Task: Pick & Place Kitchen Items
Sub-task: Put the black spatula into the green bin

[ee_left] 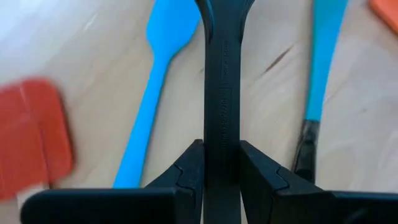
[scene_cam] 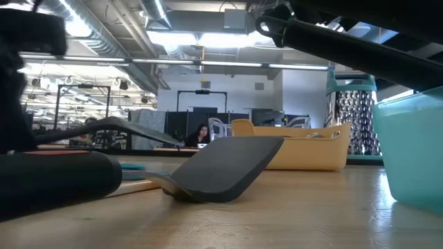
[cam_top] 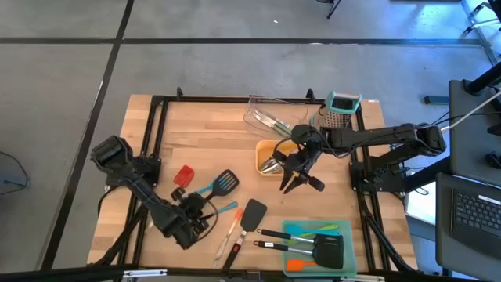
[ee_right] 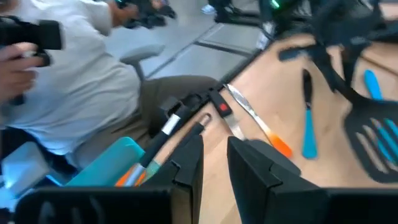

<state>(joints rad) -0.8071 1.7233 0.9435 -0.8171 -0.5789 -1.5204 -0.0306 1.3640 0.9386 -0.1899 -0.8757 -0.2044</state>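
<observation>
My left gripper stands near the table's front left, shut on a black slotted spatula. Its head points toward the table's far right. Beside it on the table lie a red scraper, a blue spatula and a teal-handled tool. My right gripper hangs high over the table's middle, just in front of the yellow tray. Its fingers stand a narrow gap apart and nothing shows between them. A solid black spatula rests flat farther forward. My left gripper pinches the slotted spatula's black handle between its two fingers. The fingers slant down from the near left and lie along the handle. The handle runs straight out past the fingertips; its near end is hidden by the gripper. The slotted head looks clear of the table.
A teal tray at the front right holds several utensils, with black handles overhanging its left side. A clear tray and a steel grater stand at the back. One knife lies near the front edge. A person sits beyond the table.
</observation>
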